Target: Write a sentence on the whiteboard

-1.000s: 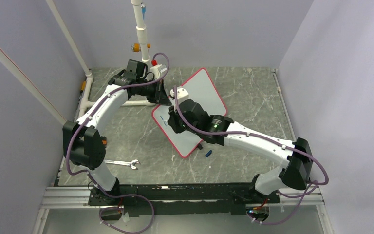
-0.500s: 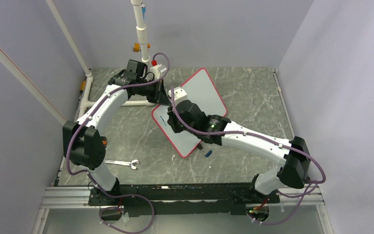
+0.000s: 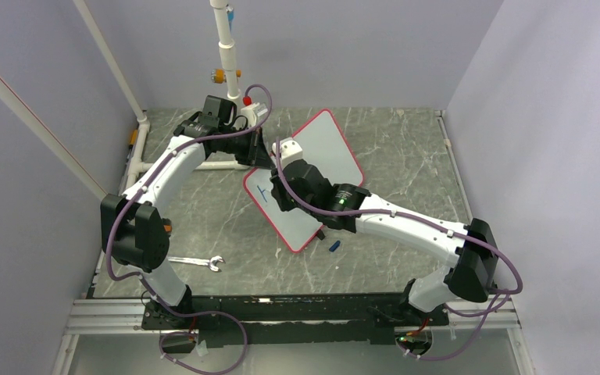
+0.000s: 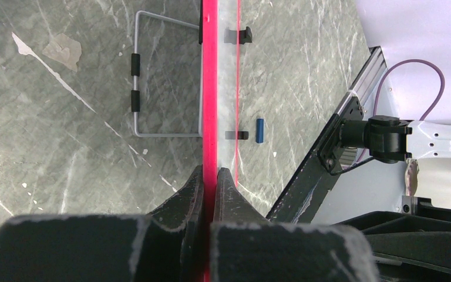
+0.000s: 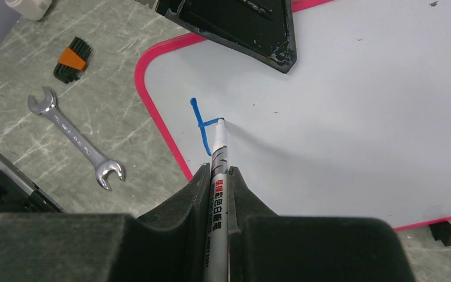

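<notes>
The top external camera looks down from high behind the near edge over the whole table [image 3: 406,148]. The left wrist camera sights closely along the whiteboard [image 4: 210,88], edge-on. The right wrist camera faces its surface from close above, sharing the wrench [image 5: 73,138] with the overhead view.

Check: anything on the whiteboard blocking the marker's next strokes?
Nothing visible. The marker tip sits on the whiteboard at the blue strokes; the surface ahead is bare. The left gripper clamps the edge, off the writing line.
</notes>
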